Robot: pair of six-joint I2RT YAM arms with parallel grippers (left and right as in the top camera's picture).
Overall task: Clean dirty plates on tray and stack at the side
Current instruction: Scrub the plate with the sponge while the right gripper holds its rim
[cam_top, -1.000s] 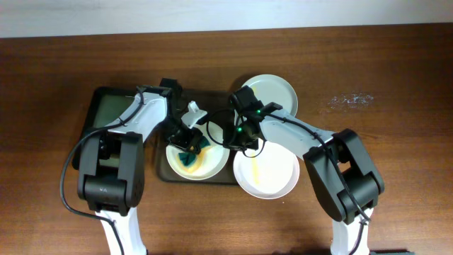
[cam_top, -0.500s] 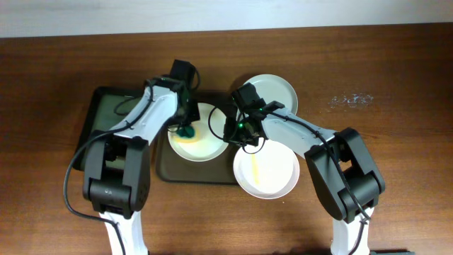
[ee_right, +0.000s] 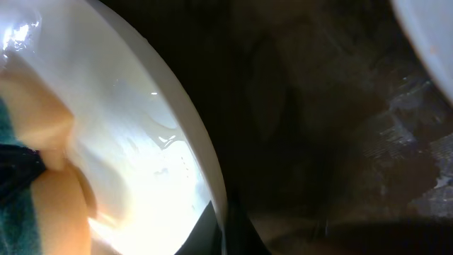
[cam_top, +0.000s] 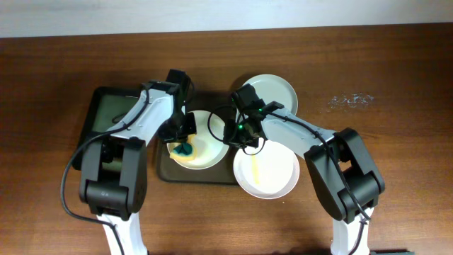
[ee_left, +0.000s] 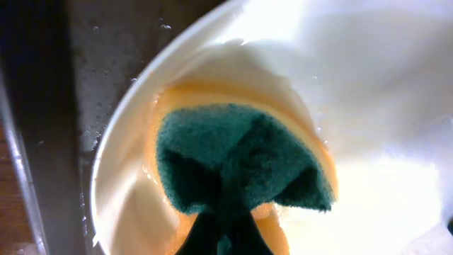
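A white plate (cam_top: 205, 131) with yellowish smears sits over the dark brown tray (cam_top: 202, 176). My left gripper (cam_top: 184, 142) is shut on a green-yellow sponge (cam_top: 185, 149) and presses it onto the plate's front-left part. In the left wrist view the gripper (ee_left: 223, 228) holds the sponge (ee_left: 241, 159) against the plate (ee_left: 368, 106). My right gripper (cam_top: 230, 134) is shut on the plate's right rim, as the right wrist view (ee_right: 225, 227) shows on the plate (ee_right: 141, 142). A second plate (cam_top: 272, 93) lies behind it. A third plate (cam_top: 266, 170) with a yellow streak lies at the front right.
A smaller black tray (cam_top: 106, 113) lies to the left, partly under my left arm. The tray's wet dark floor shows in the left wrist view (ee_left: 106, 57) and the right wrist view (ee_right: 318, 106). Brown table (cam_top: 396, 142) lies to the right.
My left gripper has dragged the sponge a little way over the plate's left part. The plate, moved back earlier, has shifted slightly forward. The right gripper keeps its hold on the rim.
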